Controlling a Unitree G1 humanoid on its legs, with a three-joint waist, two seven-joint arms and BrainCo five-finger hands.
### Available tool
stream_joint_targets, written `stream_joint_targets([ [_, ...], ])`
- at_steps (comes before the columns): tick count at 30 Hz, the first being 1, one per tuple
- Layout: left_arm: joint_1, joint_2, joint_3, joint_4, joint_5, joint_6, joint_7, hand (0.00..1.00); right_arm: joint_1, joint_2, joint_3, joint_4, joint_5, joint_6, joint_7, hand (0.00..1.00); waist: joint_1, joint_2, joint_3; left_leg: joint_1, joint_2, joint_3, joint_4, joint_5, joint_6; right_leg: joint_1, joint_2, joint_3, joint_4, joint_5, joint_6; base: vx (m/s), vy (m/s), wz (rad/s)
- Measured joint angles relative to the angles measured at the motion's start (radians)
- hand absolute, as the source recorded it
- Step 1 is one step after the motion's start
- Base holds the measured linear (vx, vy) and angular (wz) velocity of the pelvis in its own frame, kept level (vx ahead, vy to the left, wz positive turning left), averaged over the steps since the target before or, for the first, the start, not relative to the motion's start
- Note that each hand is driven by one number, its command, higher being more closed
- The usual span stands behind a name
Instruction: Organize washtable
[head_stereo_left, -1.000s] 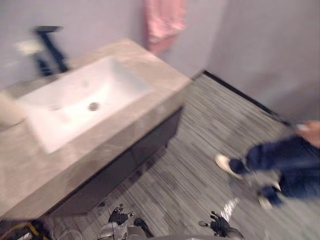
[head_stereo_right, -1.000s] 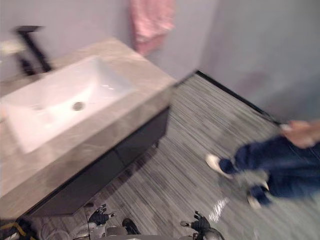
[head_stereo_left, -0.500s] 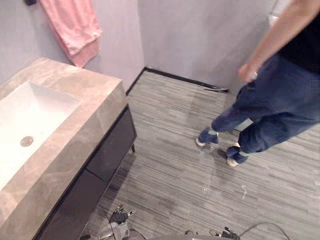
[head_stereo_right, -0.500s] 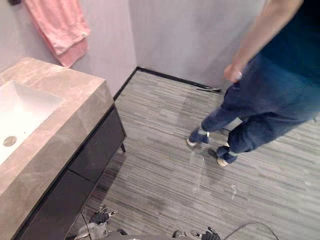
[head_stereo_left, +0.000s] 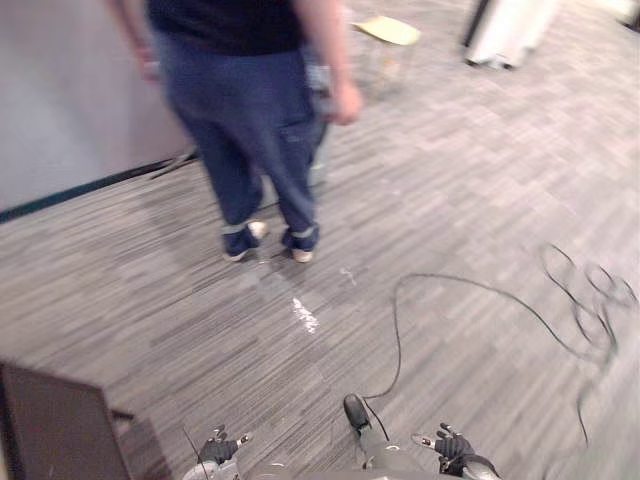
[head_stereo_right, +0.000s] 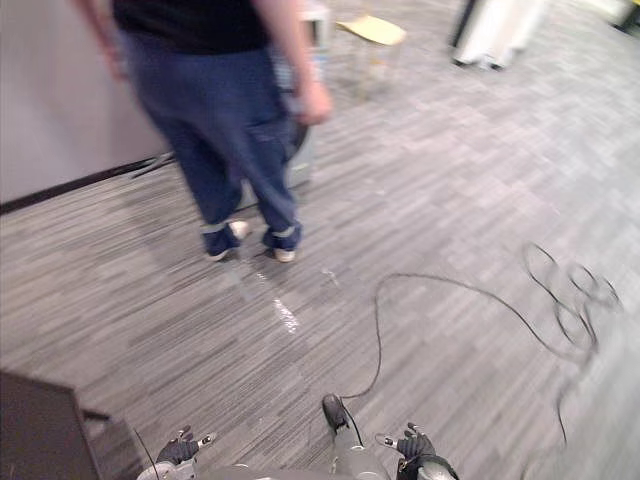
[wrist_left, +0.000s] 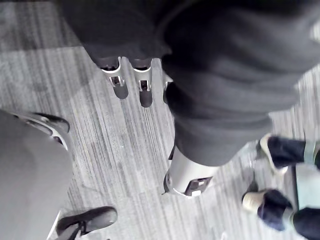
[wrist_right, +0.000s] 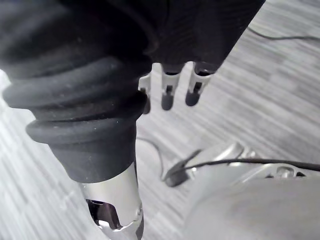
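Note:
The dark cabinet corner of the washtable (head_stereo_left: 50, 430) shows at the lower left edge of the head views. My left hand (head_stereo_left: 218, 447) hangs low at the bottom edge over the wood-pattern floor, its fingers (wrist_left: 120, 82) relaxed and holding nothing. My right hand (head_stereo_left: 452, 447) hangs at the bottom right, its fingers (wrist_right: 170, 95) likewise loose and empty above the floor.
A person (head_stereo_left: 250, 110) in dark trousers stands on the floor ahead at the upper left, beside a grey wall (head_stereo_left: 70, 110). A small stool with a yellow seat (head_stereo_left: 385, 30) and a white object (head_stereo_left: 505, 30) stand farther back.
The camera has swung right, away from the washtable: the sink and pink towel have left the picture and the person now shows at the upper left. Both hands stay low.

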Motion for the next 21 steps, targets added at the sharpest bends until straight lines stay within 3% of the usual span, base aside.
stream_joint_targets([
  [1,0.001,-0.001,0.003,0.008,0.007,-0.001,0.000,0.00,0.000,0.004,-0.021,0.006,0.003,0.000,0.000,0.00,-0.001,0.003,-0.001,0.005,-0.018,0.025,-0.005,0.007,0.012,-0.021,0.023,0.002,0.000,0.048,-0.009,-0.01,0.090,-2.16],
  [3,0.002,-0.001,0.002,0.013,0.012,-0.002,0.000,0.00,0.012,0.006,-0.072,0.020,0.025,0.001,0.000,0.00,-0.010,0.003,-0.002,0.014,-0.050,0.060,-0.008,0.004,0.027,-0.039,0.039,0.005,0.000,0.069,-0.019,-0.04,0.056,-1.97],
  [4,0.003,-0.007,0.002,0.016,0.013,-0.003,-0.001,0.00,0.033,0.006,-0.114,0.028,0.036,0.002,0.000,0.00,-0.014,0.007,-0.003,0.021,-0.070,0.077,-0.007,-0.013,0.055,-0.046,0.044,0.028,0.000,0.067,-0.019,-0.07,0.070,-1.89],
  [6,0.001,-0.018,0.020,0.018,0.011,-0.012,-0.001,0.00,0.053,0.008,-0.165,0.036,0.061,0.015,0.000,0.00,-0.028,0.012,0.008,0.038,-0.093,0.123,-0.015,-0.032,0.087,-0.049,0.062,0.045,-0.002,-0.027,-0.009,-0.09,0.057,-1.45],
  [7,-0.002,-0.049,0.042,0.022,0.011,-0.012,-0.001,0.00,0.064,0.010,-0.196,0.039,0.073,0.022,-0.001,0.00,-0.040,0.045,0.020,0.051,-0.069,0.163,-0.043,-0.025,0.097,-0.053,0.084,0.003,0.001,-0.169,-0.013,-0.11,0.033,-1.16],
  [8,-0.001,-0.068,0.051,0.024,0.008,-0.012,-0.001,0.00,0.069,0.006,-0.198,0.040,0.081,0.024,0.000,0.00,-0.041,0.081,0.026,0.054,-0.042,0.202,-0.046,-0.023,0.099,-0.069,0.105,-0.043,0.035,-0.165,-0.014,-0.08,0.032,-1.29],
  [9,0.002,-0.104,0.065,0.024,0.002,-0.016,0.000,0.00,0.078,-0.009,-0.217,0.034,0.103,0.025,0.004,0.00,-0.043,0.108,0.027,0.055,0.002,0.251,-0.045,-0.020,0.094,-0.103,0.139,-0.177,0.170,-0.148,-0.038,-0.06,0.062,-1.24],
  [10,0.001,-0.117,0.075,0.021,0.002,-0.022,-0.001,0.00,0.086,-0.009,-0.223,0.024,0.111,0.023,0.002,0.00,-0.042,0.147,0.025,0.055,0.031,0.290,-0.040,-0.015,0.087,-0.128,0.147,-0.328,0.327,-0.179,-0.063,-0.02,0.082,-1.14],
  [11,0.002,-0.127,0.079,0.017,0.001,-0.022,-0.001,0.00,0.094,-0.001,-0.221,0.010,0.114,0.021,0.003,0.00,-0.042,0.149,0.024,0.057,0.034,0.307,-0.029,-0.011,0.085,-0.137,0.135,-0.398,0.418,-0.226,-0.089,-0.01,0.082,-0.96],
  [12,0.004,-0.124,0.081,0.004,-0.007,-0.022,-0.001,0.00,0.118,0.017,-0.216,-0.013,0.123,0.015,0.003,0.00,-0.039,0.130,0.028,0.058,0.023,0.318,0.006,-0.010,0.085,-0.133,0.084,-0.519,0.593,-0.326,-0.128,-0.02,0.060,-1.08],
  [13,0.010,-0.115,0.086,-0.014,-0.028,-0.022,-0.001,0.00,0.138,0.029,-0.192,-0.031,0.139,0.014,0.002,0.00,-0.028,0.087,0.025,0.056,-0.013,0.325,0.054,-0.010,0.085,-0.106,0.040,-0.618,0.641,-0.388,-0.157,-0.04,0.040,-1.28],
  [14,0.010,-0.116,0.096,-0.025,-0.042,-0.024,0.000,0.00,0.138,0.024,-0.169,-0.037,0.145,0.013,0.004,0.00,-0.022,0.079,0.033,0.039,-0.018,0.313,0.096,-0.003,0.097,-0.098,0.024,-0.627,0.625,-0.374,-0.176,-0.11,0.043,-1.42],
  [15,0.008,-0.108,0.104,-0.017,-0.060,-0.023,0.000,0.00,0.134,0.025,-0.136,-0.039,0.153,0.000,0.006,0.00,-0.016,0.056,0.032,-0.030,-0.011,0.242,0.176,0.012,0.149,-0.066,0.027,-0.553,0.509,-0.333,-0.142,-0.17,-0.006,-1.49],
  [16,-0.006,-0.107,0.103,-0.019,-0.084,-0.037,-0.006,0.00,0.108,0.037,-0.173,-0.029,0.164,-0.011,0.007,0.00,0.021,0.078,0.033,-0.086,-0.007,0.143,0.054,0.026,0.177,-0.047,-0.003,-0.549,0.568,-0.417,-0.100,-0.17,-0.054,-1.79],
  [17,-0.006,-0.095,0.091,-0.015,-0.114,-0.048,-0.001,0.00,0.102,0.036,-0.191,0.002,0.178,-0.008,0.002,0.00,0.024,0.041,0.035,-0.040,-0.039,0.192,-0.039,0.120,0.094,-0.038,-0.113,-0.651,0.774,-0.548,-0.068,-0.09,-0.071,-1.45],
  [19,0.011,-0.091,0.074,-0.007,-0.129,-0.043,0.006,0.00,0.094,0.020,-0.197,0.017,0.182,-0.012,0.003,0.00,0.024,0.064,0.032,-0.036,-0.039,0.241,-0.073,0.139,0.098,0.073,-0.166,-0.713,0.693,-0.592,-0.026,-0.01,-0.023,-1.07],
  [21,0.009,-0.089,0.063,-0.002,-0.155,-0.047,0.003,0.00,0.085,0.022,-0.196,0.031,0.178,-0.007,0.002,0.00,0.023,0.061,0.030,-0.061,-0.040,0.256,-0.083,0.165,0.103,0.148,-0.153,-0.703,0.473,-0.587,0.002,-0.06,-0.049,-0.85],
])
